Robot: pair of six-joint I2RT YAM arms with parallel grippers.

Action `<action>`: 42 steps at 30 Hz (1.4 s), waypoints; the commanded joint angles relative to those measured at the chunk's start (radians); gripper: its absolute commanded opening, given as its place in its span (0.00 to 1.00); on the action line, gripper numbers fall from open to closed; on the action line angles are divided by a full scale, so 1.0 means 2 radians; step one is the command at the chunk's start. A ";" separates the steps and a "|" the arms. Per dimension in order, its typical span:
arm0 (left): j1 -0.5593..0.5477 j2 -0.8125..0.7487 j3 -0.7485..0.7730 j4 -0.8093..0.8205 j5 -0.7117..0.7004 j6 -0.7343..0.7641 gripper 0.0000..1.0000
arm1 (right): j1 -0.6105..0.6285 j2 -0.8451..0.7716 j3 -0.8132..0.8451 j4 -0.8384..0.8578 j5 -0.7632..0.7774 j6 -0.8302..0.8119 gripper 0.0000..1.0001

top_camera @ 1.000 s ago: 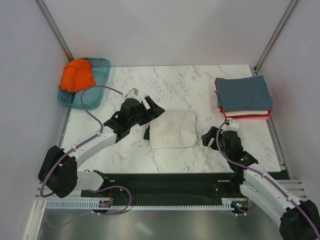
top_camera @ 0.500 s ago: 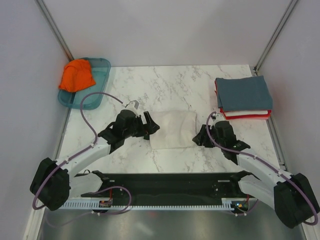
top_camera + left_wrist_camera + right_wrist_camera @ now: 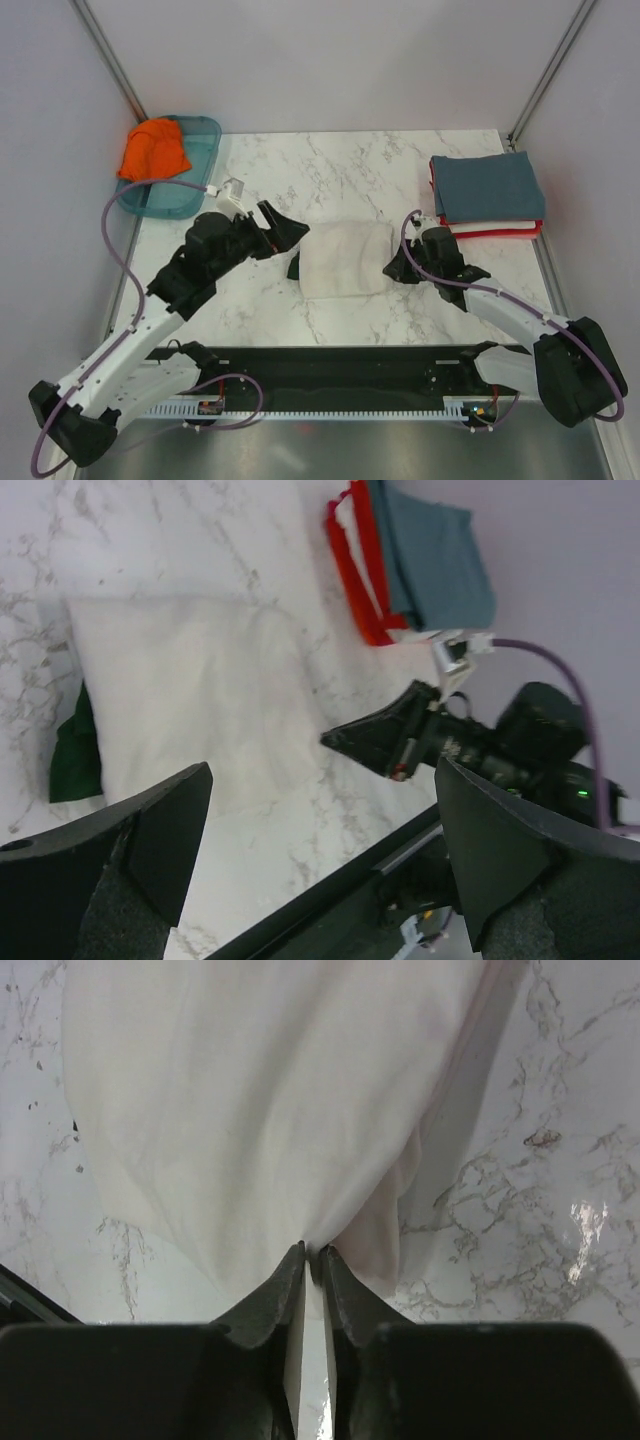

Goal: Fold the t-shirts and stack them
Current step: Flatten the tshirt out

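Observation:
A folded cream t-shirt (image 3: 347, 257) lies mid-table, a dark green sleeve (image 3: 294, 268) poking out at its left edge. My right gripper (image 3: 396, 262) is at the shirt's right edge, shut on the cream cloth (image 3: 260, 1110); the wrist view shows fabric pinched between its fingertips (image 3: 312, 1252). My left gripper (image 3: 285, 232) hovers wide open above the shirt's upper left corner, holding nothing; from its wrist view the cream shirt (image 3: 190, 695) and green sleeve (image 3: 75, 760) lie below. An orange t-shirt (image 3: 153, 150) sits bunched on the teal tray (image 3: 195, 190). A folded stack with slate-blue (image 3: 487, 186) over white and red rests at right.
The teal tray stands at the back left corner. The folded stack (image 3: 415, 560) lies near the right table edge. Metal frame posts rise at both back corners. A black rail (image 3: 340, 365) runs along the near edge between the arm bases.
My right gripper moved left to the cream shirt's right edge and shut on the cloth. My left arm lifted and drew back up-left, staying open.

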 commanded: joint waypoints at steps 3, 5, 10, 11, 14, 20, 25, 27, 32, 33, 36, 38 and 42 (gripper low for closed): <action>-0.001 -0.063 0.074 -0.030 -0.003 -0.073 1.00 | 0.001 0.009 0.047 0.013 -0.029 0.000 0.11; -0.001 -0.078 0.094 -0.038 -0.006 -0.086 1.00 | 0.002 0.009 0.060 0.008 -0.024 -0.001 0.08; -0.001 -0.095 0.109 -0.053 0.000 -0.102 1.00 | 0.001 0.019 0.092 -0.027 -0.018 -0.009 0.05; -0.001 -0.093 0.112 -0.053 0.007 -0.099 1.00 | 0.002 0.022 0.093 -0.027 -0.015 -0.009 0.04; -0.001 -0.086 0.119 -0.066 0.018 -0.094 1.00 | 0.001 0.025 0.088 -0.026 -0.014 -0.007 0.01; 0.000 -0.083 0.127 -0.071 0.056 -0.078 1.00 | 0.002 0.026 0.098 -0.021 -0.031 0.004 0.00; 0.000 -0.105 0.124 -0.075 0.073 -0.091 1.00 | 0.002 0.024 0.143 -0.023 -0.049 0.012 0.00; 0.000 -0.122 0.112 -0.083 0.056 -0.096 1.00 | 0.001 0.026 0.168 -0.015 -0.054 0.022 0.00; 0.000 -0.129 0.094 -0.134 -0.022 -0.060 1.00 | 0.002 0.036 0.236 -0.003 -0.079 0.054 0.00; 0.000 -0.131 0.080 -0.141 -0.026 -0.057 1.00 | 0.001 0.036 0.260 0.000 -0.077 0.065 0.00; 0.000 -0.134 0.057 -0.144 -0.057 -0.045 1.00 | 0.002 0.035 0.304 -0.004 -0.025 0.081 0.00; 0.000 -0.131 0.048 -0.142 -0.063 -0.030 1.00 | -0.001 0.047 0.328 -0.018 0.043 0.087 0.00; 0.000 -0.106 0.003 -0.111 -0.063 0.013 0.99 | -0.031 0.094 0.401 -0.022 0.121 0.103 0.00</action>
